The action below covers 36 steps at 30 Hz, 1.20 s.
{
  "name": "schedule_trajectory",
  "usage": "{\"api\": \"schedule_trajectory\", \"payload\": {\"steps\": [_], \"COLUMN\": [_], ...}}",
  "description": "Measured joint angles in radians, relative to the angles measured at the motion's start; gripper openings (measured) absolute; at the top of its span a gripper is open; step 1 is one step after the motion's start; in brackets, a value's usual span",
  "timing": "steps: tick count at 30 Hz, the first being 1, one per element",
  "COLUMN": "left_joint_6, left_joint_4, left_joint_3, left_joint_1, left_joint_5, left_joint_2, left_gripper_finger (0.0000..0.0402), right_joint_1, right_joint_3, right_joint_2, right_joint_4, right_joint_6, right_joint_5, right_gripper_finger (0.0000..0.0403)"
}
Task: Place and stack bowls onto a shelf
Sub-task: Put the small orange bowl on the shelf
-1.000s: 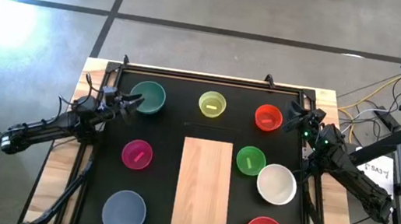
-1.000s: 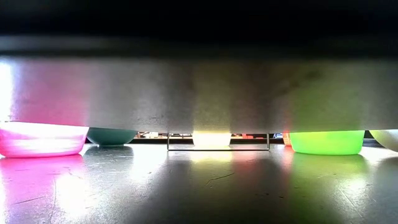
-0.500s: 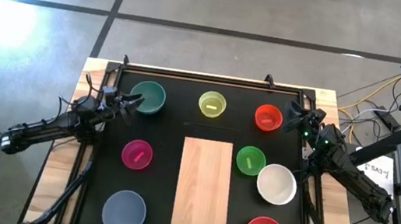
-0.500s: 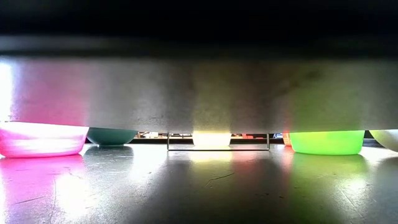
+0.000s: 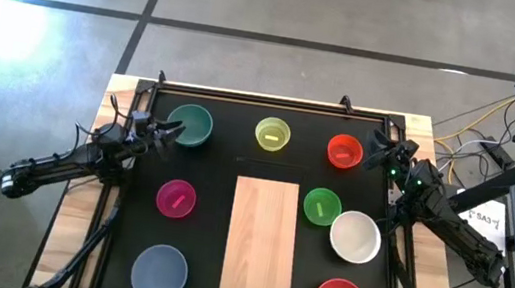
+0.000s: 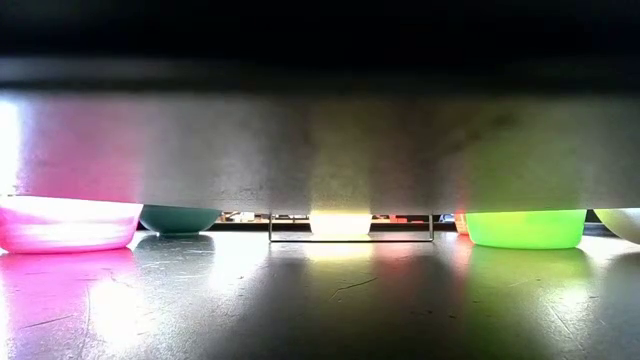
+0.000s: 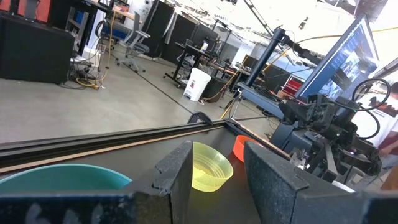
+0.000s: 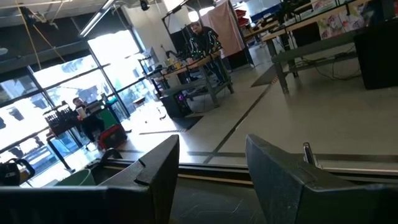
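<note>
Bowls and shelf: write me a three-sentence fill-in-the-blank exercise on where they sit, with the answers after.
1. The number of bowls resting on the wooden shelf is ____.
2. The white bowl touches the bright ____ bowl.
3. The left gripper sits right beside the ____ bowl, fingers apart and holding nothing.

Missing words: zero; green; teal

1. High view: evenly lit, sharp; glare patch on floor (image 5: pixel 0 2) far left.
2. Low view: dark blurred band above, bowls glow, tabletop (image 6: pixel 320 300) reflects colours.
3. Right wrist: bright windows, overexposed.
</note>
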Motion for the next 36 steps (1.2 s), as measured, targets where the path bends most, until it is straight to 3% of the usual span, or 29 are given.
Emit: {"api": "schedule_trajectory", "payload": {"steps": [15,29,36], "left_joint_6": [0.0,0.0,0.0], "left_joint_4": [0.0,0.0,0.0], "left_joint_3": [0.0,0.0,0.0], "left_joint_1": [0.0,0.0,0.0], "left_joint_5": [0.0,0.0,0.0], "left_joint_2": [0.0,0.0,0.0], "left_gripper_finger": [0.0126,0.0126,0.0126], "right_joint_1": [0.0,0.0,0.0], "right_joint_3": [0.0,0.002,0.127], "right_joint_2": [0.017,0.215,0.307], "right_joint_4": [0.031,0.11,0.11], "right_joint_6": [0.085,0.19,0.113], "right_joint_5": [0.0,0.0,0.008], "right_gripper_finger": [0.0173,0.0173,0.0173]}}
